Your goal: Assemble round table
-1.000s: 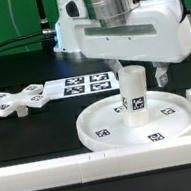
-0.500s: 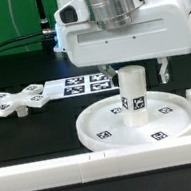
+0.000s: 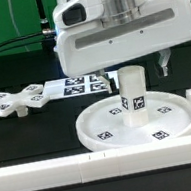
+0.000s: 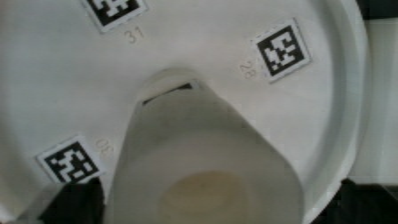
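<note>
Post [image 3: 134,97] stands upright at the centre of the round disc [image 3: 89,126], which lies flat on the black bench [image 3: 30,135]. Gripper [image 3: 136,76] sits over the post, its fingers [image 3: 163,67] spread apart on either side of the post's top and gripping nothing. Cross-shaped foot [image 3: 13,101] lies well apart at the exterior view's left, beside the marker board [image 3: 81,84]. Wrist view looks down the post [image 4: 205,150] onto the disc.

The gripper [image 3: 130,73] points straight down from the arm. Its body is big and white. Its two dark jaws are spread wide apart.
</note>
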